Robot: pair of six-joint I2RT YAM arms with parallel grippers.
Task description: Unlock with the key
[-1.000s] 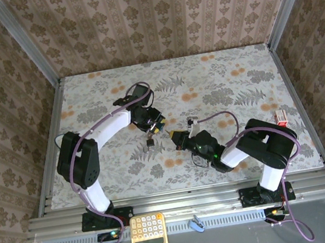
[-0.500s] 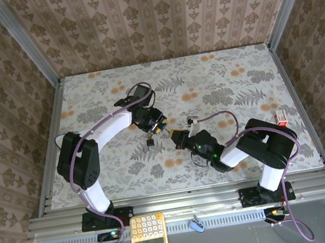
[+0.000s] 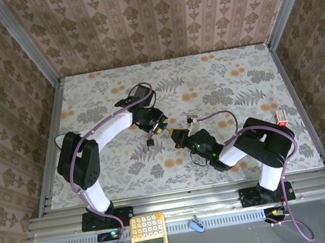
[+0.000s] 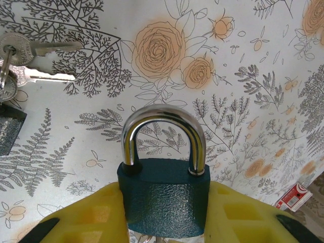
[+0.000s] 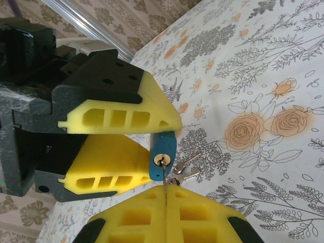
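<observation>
While the left end effector point(image 3: 158, 126) clamps a teal padlock with a steel shackle point(image 4: 164, 197) between its yellow pads, clear of the floral worktop point(image 4: 243, 76), the right end effector point(image 5: 165, 200) is pinched tight on a thin silver key point(image 5: 164, 178), tip at the brass keyhole point(image 5: 161, 160) (depth unclear). Insertion looks to be the step in hand; next calls for a straight push home, then a twist.

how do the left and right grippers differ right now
The left gripper clamps the dark blue metal padlock by its body, jaws partly apart; the right gripper is shut flat on the thin silver key. The left grips from the lock's sides, the right meets its brass keyhole end. Both have yellow fingers.
</observation>
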